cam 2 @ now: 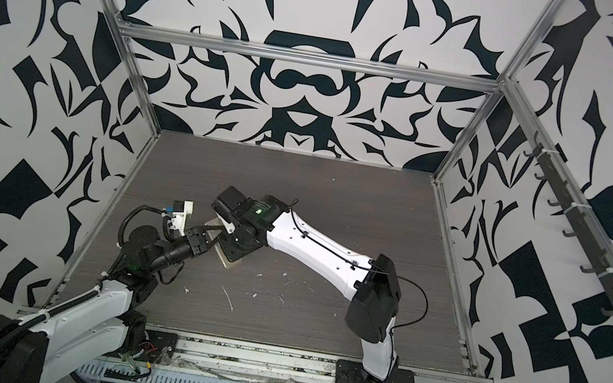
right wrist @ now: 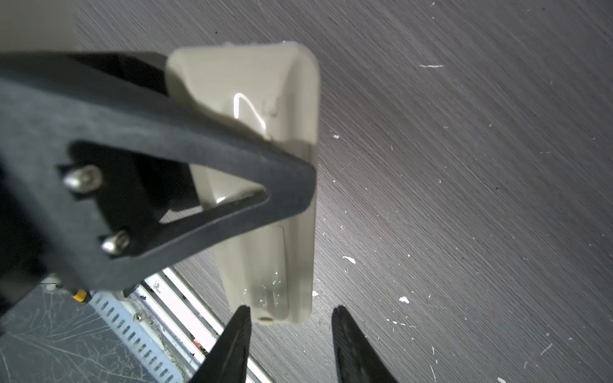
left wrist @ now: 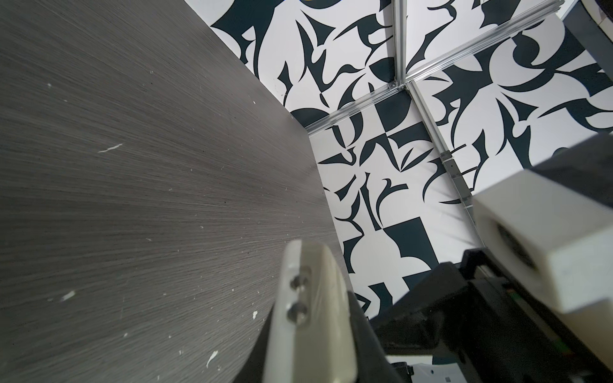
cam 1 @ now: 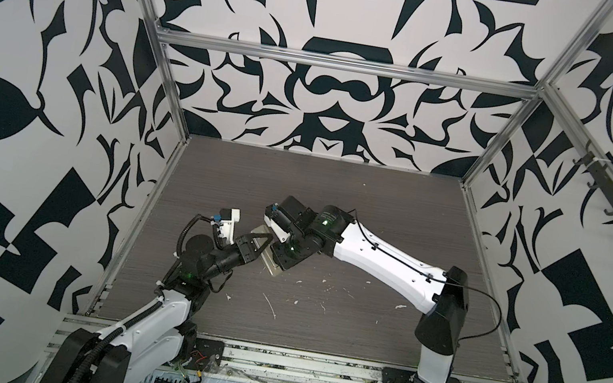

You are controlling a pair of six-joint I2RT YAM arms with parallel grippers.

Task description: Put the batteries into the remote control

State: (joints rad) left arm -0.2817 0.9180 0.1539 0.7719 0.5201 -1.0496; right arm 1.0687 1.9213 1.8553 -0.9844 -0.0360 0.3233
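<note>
- remote control point(right wrist: 292, 83): slim rectangular slab, glossy beige back facing the right wrist camera, rounded corners, a raised wedge-like hump at one end, a faint panel outline toward the other end
- in both top views only bits of the remote control point(cam 1: 272, 267) point(cam 2: 228, 260) show, between the two wrists, left of table centre, tilted, held well above the tabletop
- left gripper point(right wrist: 298, 180) clenched on the remote control across its mid-length; matte black triangular open-frame finger lies flat over the beige back, two silver screw heads at its base
- left wrist view: the remote control point(left wrist: 318, 298) seen edge-on, white face side with two small round recesses, beige side beside it
- right gripper point(right wrist: 292, 328) released, nothing clamped; two dark tapered pointed fingertips point(right wrist: 345, 331) spread apart, straddling the remote control's near end; one tip overlaps its corner, touching or not can't tell
- table point(cam 1: 336, 206): dark grey wood-grain laminate, fine straight streaks
- white scraps point(right wrist: 348, 259) scattered over it, flecks and thin curls, near the remote control
- walls: flat white with bold dark leaf-like shapes; aluminium frame rails
</note>
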